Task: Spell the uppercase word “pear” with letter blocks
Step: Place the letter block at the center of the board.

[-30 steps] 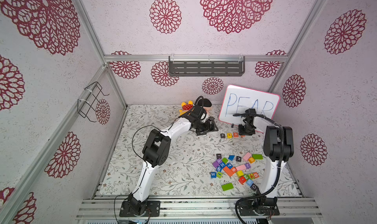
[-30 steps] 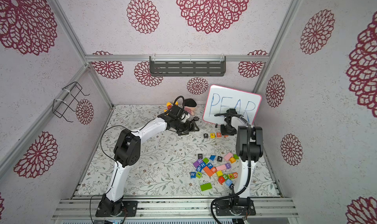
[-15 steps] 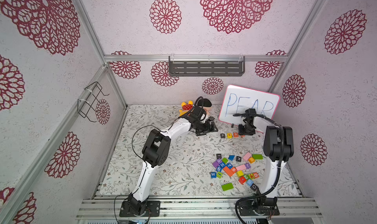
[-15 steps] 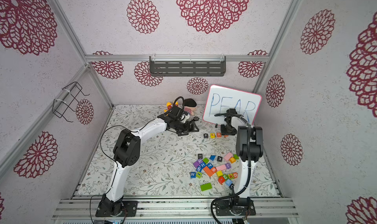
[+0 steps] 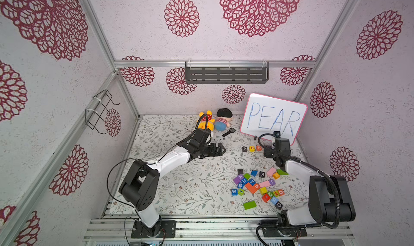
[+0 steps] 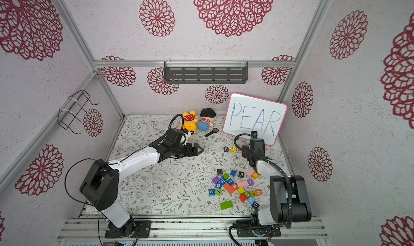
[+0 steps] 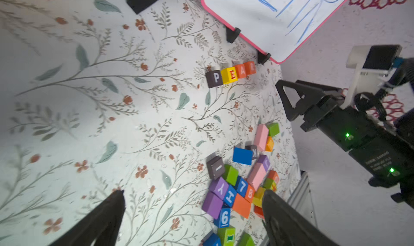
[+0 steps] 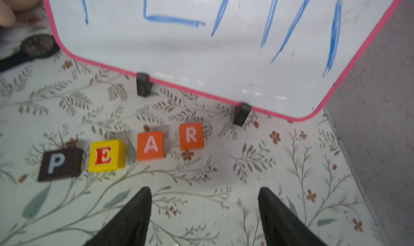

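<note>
Right gripper [image 8: 202, 193] is spread wide with nothing between its fingers, sitting just short of the R block [image 8: 191, 136] and not touching it. Its wrist cam gives the best look at the row: P [image 8: 60, 164], E [image 8: 106, 155], A [image 8: 150, 145] and R sit on the floral mat [image 8: 291, 177] in front of the whiteboard [image 8: 201, 54], small gaps between them, and the line climbs a bit toward the board at the R end. Funny thing is, in a top view you only get P [image 5: 244, 149], E [image 5: 252, 148] and A [image 5: 259, 147], since the right arm covers the R completely. The left wrist cam does catch all four, the R block [image 7: 250, 68] included, looking nearly packed together from that angle, plus the right gripper [image 7: 285, 92] from the side with its fingers apart. Left gripper [image 7: 192, 195] is released too, fingers wide over bare mat, well away from the row, and the spare block pile [image 7: 242, 184] shows between and past them. Only the top views show the two plush toys [image 5: 212, 121] at the back and the black wall shelf [image 5: 226, 75].
</note>
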Tool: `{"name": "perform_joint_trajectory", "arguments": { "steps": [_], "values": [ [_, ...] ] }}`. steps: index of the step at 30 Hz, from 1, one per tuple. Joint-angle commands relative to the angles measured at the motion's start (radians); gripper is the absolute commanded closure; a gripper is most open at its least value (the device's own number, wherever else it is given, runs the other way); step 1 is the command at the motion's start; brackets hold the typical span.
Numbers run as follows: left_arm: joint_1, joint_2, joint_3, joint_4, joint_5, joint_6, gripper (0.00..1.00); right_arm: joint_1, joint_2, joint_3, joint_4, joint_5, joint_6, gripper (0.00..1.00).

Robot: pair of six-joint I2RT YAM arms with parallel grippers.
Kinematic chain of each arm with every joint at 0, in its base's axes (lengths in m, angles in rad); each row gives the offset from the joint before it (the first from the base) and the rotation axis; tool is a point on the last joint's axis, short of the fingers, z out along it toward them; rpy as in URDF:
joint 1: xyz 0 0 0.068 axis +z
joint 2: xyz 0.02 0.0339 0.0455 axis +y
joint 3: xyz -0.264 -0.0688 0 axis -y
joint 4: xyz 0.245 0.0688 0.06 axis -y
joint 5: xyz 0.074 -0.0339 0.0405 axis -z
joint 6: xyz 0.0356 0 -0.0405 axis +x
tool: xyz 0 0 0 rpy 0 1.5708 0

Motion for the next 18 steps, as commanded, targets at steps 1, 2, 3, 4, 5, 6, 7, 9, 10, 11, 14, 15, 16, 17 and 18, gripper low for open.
{"name": "perform_joint_trajectory", "arguments": {
  "steps": [1, 2, 3, 4, 5, 6, 7, 9, 10, 11, 14, 15, 16, 17, 18],
  "values": [
    [0.016, -0.056, -0.144, 0.113, -0.127, 0.024, 0.02, 0.026, -0.104, -0.249, 0.500, 0.102, -0.086, 0.18],
    [0.016, -0.076, -0.195, 0.155, -0.142, 0.013, 0.02, 0.031, -0.109, -0.333, 0.669, 0.111, -0.124, 0.17],
    [0.017, -0.088, -0.234, 0.183, -0.154, 0.009, 0.02, 0.033, -0.100, -0.371, 0.748, 0.124, -0.131, 0.16],
    [0.017, -0.096, -0.257, 0.199, -0.162, 0.010, 0.02, 0.038, -0.089, -0.378, 0.780, 0.134, -0.138, 0.16],
    [0.019, -0.100, -0.278, 0.206, -0.168, 0.016, 0.02, 0.046, -0.091, -0.366, 0.747, 0.122, -0.139, 0.15],
    [0.021, -0.102, -0.290, 0.207, -0.176, 0.024, 0.02, 0.047, -0.083, -0.356, 0.738, 0.122, -0.137, 0.15],
    [0.021, -0.105, -0.297, 0.205, -0.183, 0.031, 0.02, 0.048, -0.076, -0.350, 0.737, 0.127, -0.134, 0.15],
    [0.024, -0.116, -0.312, 0.211, -0.207, 0.047, 0.02, 0.042, -0.053, -0.310, 0.686, 0.127, -0.117, 0.14],
    [0.027, -0.119, -0.321, 0.222, -0.217, 0.050, 0.02, 0.042, -0.049, -0.303, 0.672, 0.113, -0.124, 0.14],
    [0.030, -0.123, -0.332, 0.238, -0.222, 0.052, 0.02, 0.044, -0.051, -0.307, 0.675, 0.091, -0.133, 0.13],
    [0.043, -0.126, -0.332, 0.237, -0.221, 0.056, 0.02, 0.043, -0.079, -0.385, 0.817, 0.043, -0.099, 0.03],
    [0.047, -0.129, -0.328, 0.227, -0.225, 0.060, 0.02, 0.042, -0.065, -0.391, 0.855, 0.040, -0.087, 0.01],
    [0.047, -0.135, -0.327, 0.221, -0.230, 0.063, 0.02, 0.041, -0.041, -0.384, 0.872, 0.040, -0.081, 0.01],
    [0.050, -0.145, -0.330, 0.218, -0.242, 0.067, 0.02, 0.041, 0.001, -0.371, 0.891, 0.040, -0.079, 0.01],
    [0.052, -0.155, -0.335, 0.218, -0.255, 0.069, 0.02, 0.042, 0.039, -0.362, 0.919, 0.041, -0.081, 0.01]
  ]
}}
